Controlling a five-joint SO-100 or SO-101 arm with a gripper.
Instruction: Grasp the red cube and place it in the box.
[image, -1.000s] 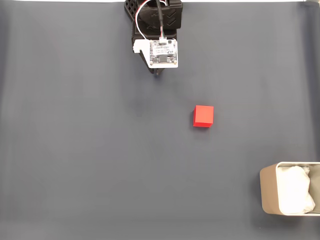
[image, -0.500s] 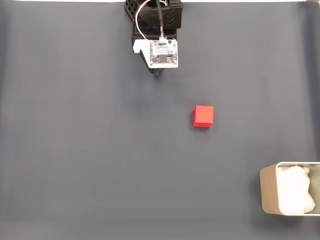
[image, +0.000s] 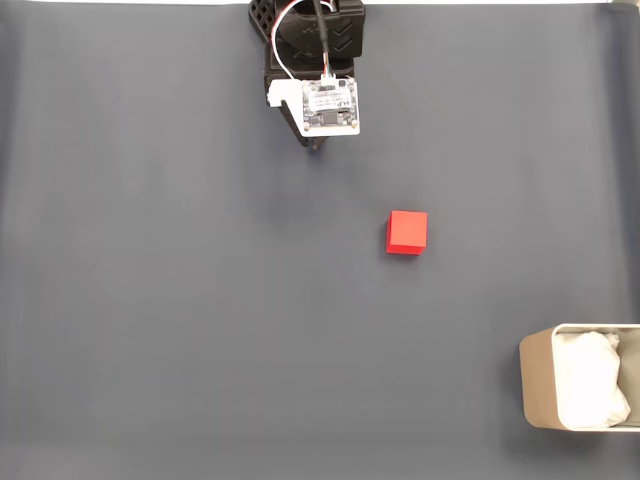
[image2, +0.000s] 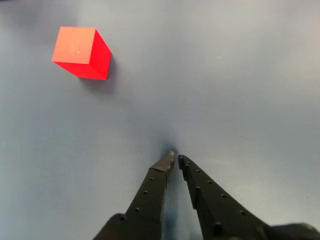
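Red cube (image2: 80, 52) and gripper (image2: 175, 159) sit apart in the wrist view, and we start nearest the lens: the two black fingers (image2: 150, 192) rise from the bottom edge and converge until their tips nearly meet, so we read the jaws as closed on nothing, just above the dark grey mat (image2: 240, 80). Beyond them, toward the upper left, we see the cube resting flat on the mat with one corner turned toward us. In the fixed view we find the arm (image: 315, 60) at the top edge, the red cube (image: 407, 232) below and to its right near the mat's middle, and the box (image: 535, 385) well apart at the lower right corner, white soft material (image: 592, 380) inside.
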